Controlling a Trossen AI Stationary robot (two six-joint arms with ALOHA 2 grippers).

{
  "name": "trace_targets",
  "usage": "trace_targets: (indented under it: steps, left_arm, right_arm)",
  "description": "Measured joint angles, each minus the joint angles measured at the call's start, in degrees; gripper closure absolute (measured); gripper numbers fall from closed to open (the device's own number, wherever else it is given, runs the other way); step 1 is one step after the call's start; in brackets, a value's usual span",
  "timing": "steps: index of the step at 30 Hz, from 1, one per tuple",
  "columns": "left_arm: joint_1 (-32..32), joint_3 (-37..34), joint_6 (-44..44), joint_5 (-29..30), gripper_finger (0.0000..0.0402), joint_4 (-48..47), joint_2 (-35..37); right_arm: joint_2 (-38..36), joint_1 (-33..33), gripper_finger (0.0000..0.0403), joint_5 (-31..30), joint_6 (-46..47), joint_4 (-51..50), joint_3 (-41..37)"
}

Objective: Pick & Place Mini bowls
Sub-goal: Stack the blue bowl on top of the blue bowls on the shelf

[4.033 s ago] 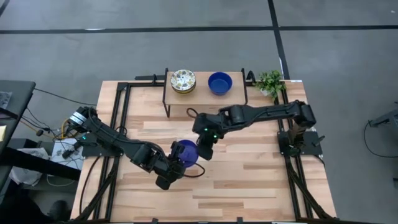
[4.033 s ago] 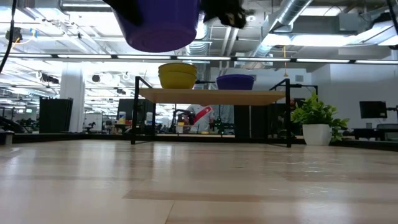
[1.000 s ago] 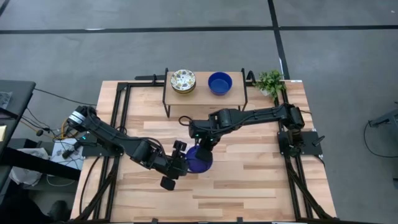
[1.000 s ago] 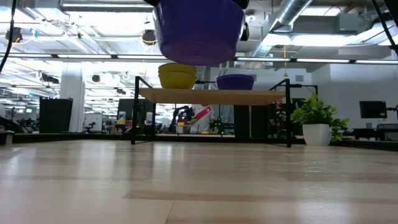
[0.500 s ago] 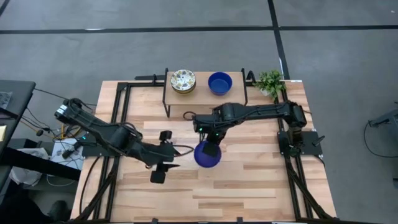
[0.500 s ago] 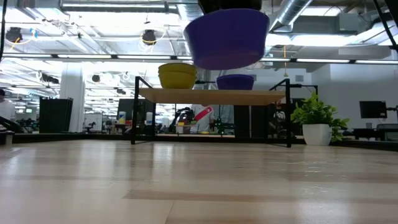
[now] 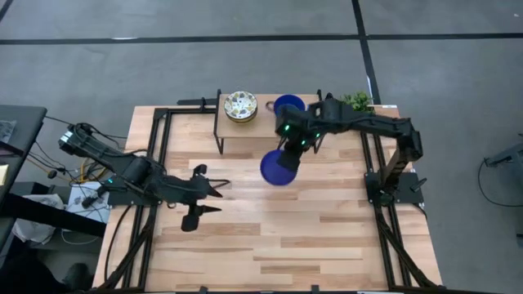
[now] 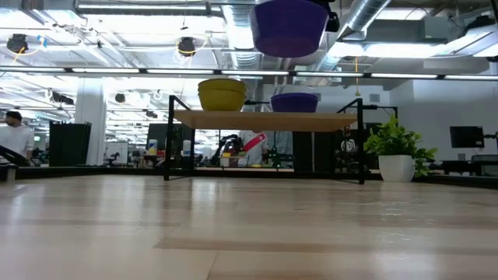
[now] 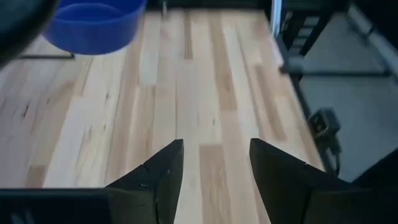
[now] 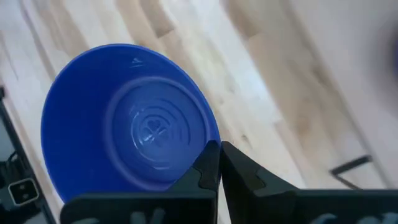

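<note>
A glossy blue mini bowl (image 7: 279, 167) hangs high over the table's middle with my right gripper (image 7: 294, 149) shut on it; it also shows in the low view (image 8: 289, 27) and in the right wrist view (image 10: 130, 118). On the small shelf (image 7: 245, 124) at the far edge sit a white patterned mini bowl (image 7: 241, 106) and another blue mini bowl (image 7: 286, 102), half hidden by my right arm. My left gripper (image 7: 216, 196) is open over the table's left half, its fingers (image 9: 214, 168) bare, well apart from the held bowl (image 9: 93, 25). My right gripper pinches the blue bowl's rim (image 10: 208, 144) between its two fingers, one on the inner side of the wall and one on the outer. The fingers come from the far right, slanting down. The bowl hangs clear of the table, opening up, well above shelf height.
A small green potted plant (image 7: 355, 104) stands at the far right corner beside the shelf. Black frame rails (image 7: 159, 155) run along the table's left and right sides. Bare wood (image 7: 310, 237) lies across the near half.
My right gripper has carried the blue bowl up and toward the table's far edge, close to the shelf. My left gripper has drawn away from the bowl toward the table's left edge.
</note>
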State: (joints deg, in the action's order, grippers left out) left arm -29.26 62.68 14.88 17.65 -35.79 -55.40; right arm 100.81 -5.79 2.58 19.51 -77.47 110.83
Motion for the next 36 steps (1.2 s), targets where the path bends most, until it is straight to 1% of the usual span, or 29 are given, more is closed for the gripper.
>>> trace_targets:
  steps: [4,9,14,18,22,23,26,30,33,36]
  left_arm:
    - [0.0,-6.5,-0.6,0.1,0.022,8.1,5.9]
    - [0.1,-12.9,-4.1,0.2,0.022,12.7,13.0]
    - [0.7,-17.5,-5.5,1.0,0.0221,14.4,19.6]
    - [0.6,-21.5,-8.9,1.1,0.0221,17.5,24.1]
    - [0.9,-25.5,-10.1,1.4,0.0221,20.3,27.8]
    - [1.1,-26.5,-10.0,1.4,0.0221,20.6,28.4]
    - [1.4,-29.1,-10.0,1.3,0.0221,22.3,30.1]
    - [1.7,-31.8,-9.8,1.3,0.0221,24.6,31.4]
    - [1.7,-32.9,-9.7,1.2,0.0221,25.1,31.9]
    - [1.7,-33.5,-9.7,1.5,0.0221,25.5,31.9]
  right_arm:
    - [-2.4,-4.2,0.0403,0.0,-1.7,-0.2,0.0]
    - [-3.2,-10.3,0.0403,0.2,-4.7,-1.5,1.0]
    - [-0.5,-16.5,0.0403,0.6,-7.9,-4.3,8.4]
    - [2.8,-20.9,0.0403,3.4,-9.6,-7.2,16.6]
    - [7.3,-25.2,0.0403,3.7,-11.0,-10.9,24.1]
    - [8.0,-26.2,0.0403,3.8,-11.0,-10.5,24.2]
    - [9.0,-29.9,0.0403,7.0,-12.1,-9.7,22.9]
    - [11.6,-33.9,0.0403,8.1,-13.8,-8.8,22.9]
    - [12.6,-36.4,0.0403,10.0,-14.0,-7.2,22.9]
    - [13.2,-38.3,0.0403,10.6,-14.2,-7.4,22.9]
